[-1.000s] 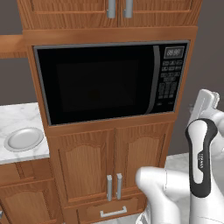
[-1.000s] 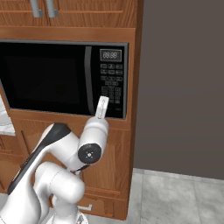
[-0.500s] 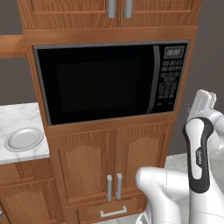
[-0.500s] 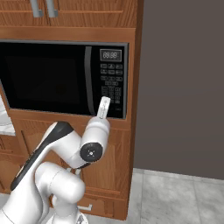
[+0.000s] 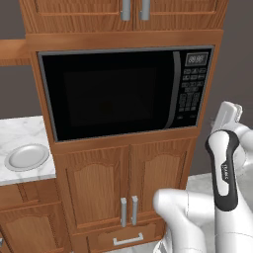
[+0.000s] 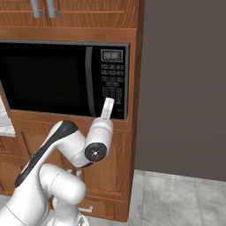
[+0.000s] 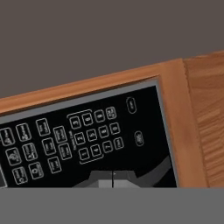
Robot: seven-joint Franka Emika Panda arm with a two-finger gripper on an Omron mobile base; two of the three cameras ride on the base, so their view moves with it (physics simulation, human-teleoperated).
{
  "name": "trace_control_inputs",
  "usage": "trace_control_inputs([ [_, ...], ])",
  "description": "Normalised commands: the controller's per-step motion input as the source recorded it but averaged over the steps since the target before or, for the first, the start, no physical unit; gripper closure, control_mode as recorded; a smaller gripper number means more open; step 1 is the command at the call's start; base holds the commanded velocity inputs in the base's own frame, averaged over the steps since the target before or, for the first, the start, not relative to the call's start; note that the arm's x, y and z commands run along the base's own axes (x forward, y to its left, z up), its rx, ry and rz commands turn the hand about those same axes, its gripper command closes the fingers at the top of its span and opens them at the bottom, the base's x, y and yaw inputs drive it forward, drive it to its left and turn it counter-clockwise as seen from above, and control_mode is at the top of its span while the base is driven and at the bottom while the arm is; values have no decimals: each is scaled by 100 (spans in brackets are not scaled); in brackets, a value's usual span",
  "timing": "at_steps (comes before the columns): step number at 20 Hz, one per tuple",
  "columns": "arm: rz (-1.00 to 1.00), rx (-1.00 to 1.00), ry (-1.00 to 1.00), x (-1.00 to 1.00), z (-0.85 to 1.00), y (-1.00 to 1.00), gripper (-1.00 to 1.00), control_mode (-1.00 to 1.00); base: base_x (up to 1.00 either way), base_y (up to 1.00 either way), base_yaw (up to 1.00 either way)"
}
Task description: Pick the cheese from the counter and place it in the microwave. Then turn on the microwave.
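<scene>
A large black microwave, door shut, sits in wooden cabinetry straight ahead of the tool. Beyond it to the left, the white marble surface carries a grey plate. The tool, fingers pressed together and empty, has barely moved over the last second, staying just short of the button panel, so the start press seems imminent. The cheese cannot be seen, presumably behind the dark glass. The hand view alone resolves individual buttons; the base views add the door handle.

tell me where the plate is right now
In the left base view the grey plate lies on the white marble counter at the far left, beside and below the closed microwave.
</scene>
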Motion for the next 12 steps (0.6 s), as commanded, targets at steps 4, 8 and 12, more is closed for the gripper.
trace_control_inputs([
  [4, 0, 0, 0, 14, -10, -4, 100, -100, 0, 0, 0],
  [8, 0, 0, 0, 14, -13, -2, 100, -100, 0, 0, 0],
  [12, 0, 0, 0, 12, -10, -3, 100, -100, 0, 0, 0],
])
